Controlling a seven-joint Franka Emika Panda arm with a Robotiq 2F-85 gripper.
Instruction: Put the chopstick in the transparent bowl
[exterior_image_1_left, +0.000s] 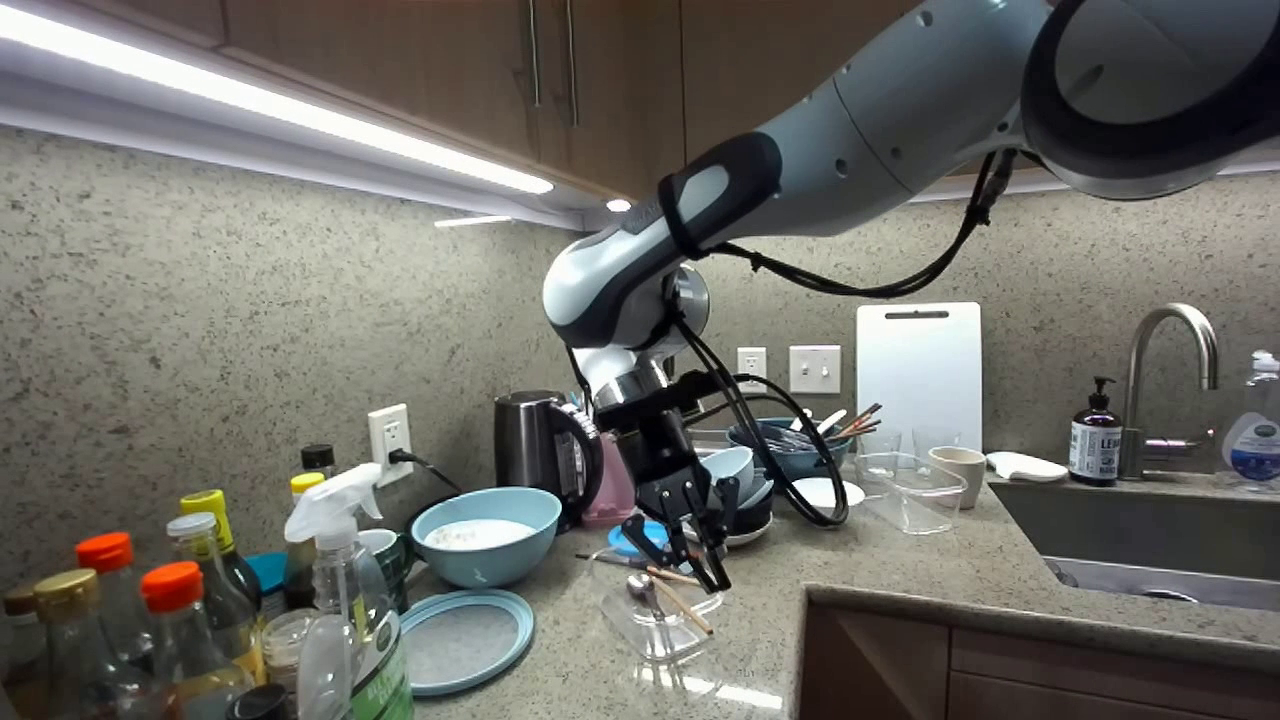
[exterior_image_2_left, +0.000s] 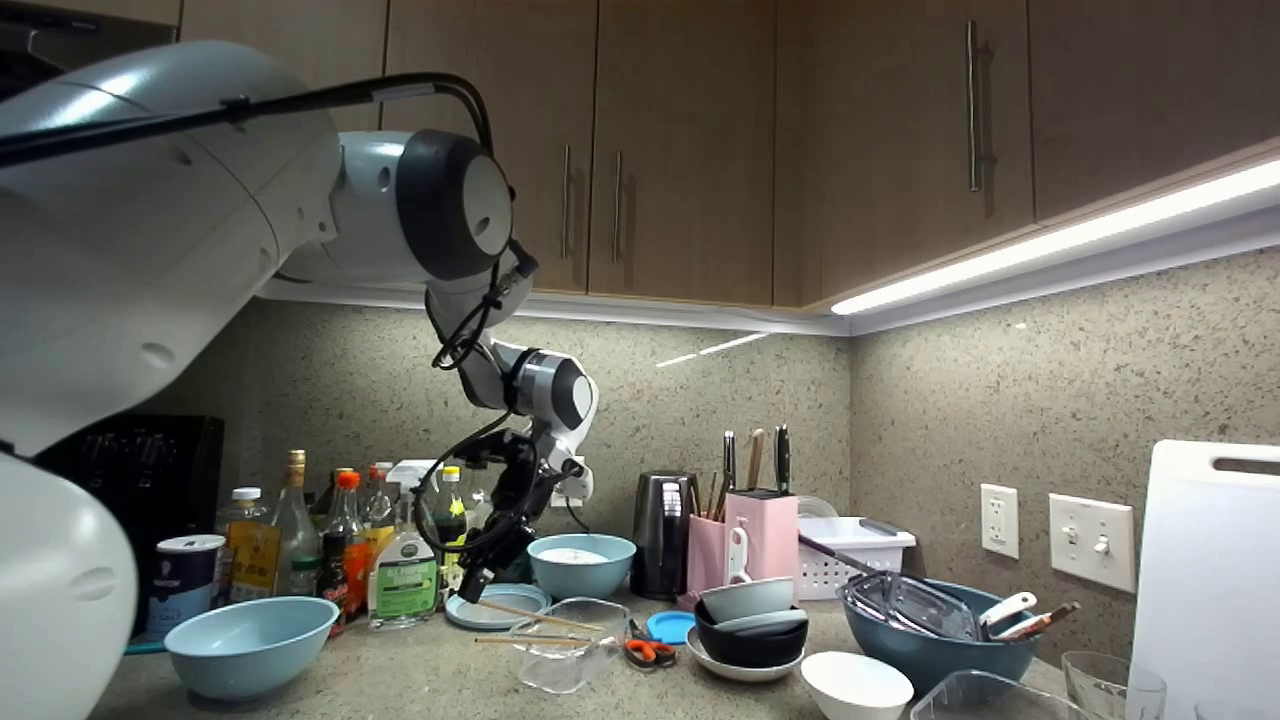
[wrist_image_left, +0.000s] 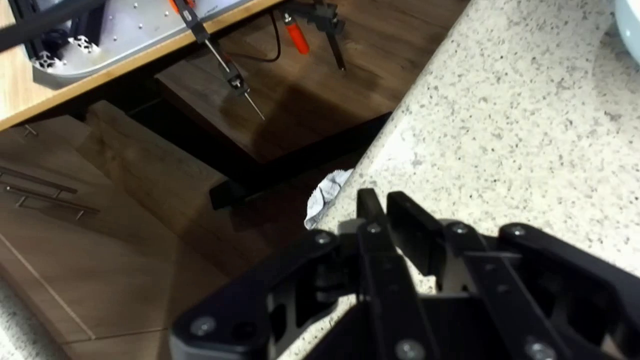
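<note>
The transparent bowl (exterior_image_1_left: 660, 652) sits on the counter and also shows in an exterior view (exterior_image_2_left: 560, 675). A metal spoon (exterior_image_1_left: 640, 588) rests in it. Two thin wooden chopsticks are near it: one chopstick (exterior_image_1_left: 683, 605) crosses it with an end past the rim, my gripper holds the other, and both show in an exterior view, the farther chopstick (exterior_image_2_left: 540, 614) and the nearer chopstick (exterior_image_2_left: 520, 640). My gripper (exterior_image_1_left: 712, 572) is above the counter, left of the bowl in an exterior view (exterior_image_2_left: 472, 588). In the wrist view (wrist_image_left: 381, 200) its fingers have a narrow gap, and they hold a chopstick. Bowl and chopsticks are out of that view.
Orange-handled scissors (exterior_image_2_left: 650, 653) and stacked bowls (exterior_image_2_left: 750, 625) stand right of the transparent bowl. A light-blue bowl (exterior_image_1_left: 500, 570), a round blue lid (exterior_image_1_left: 465, 640), a kettle (exterior_image_1_left: 530, 440) and bottles (exterior_image_2_left: 345, 540) are around. Another clear container (exterior_image_1_left: 910, 495) stands near the sink.
</note>
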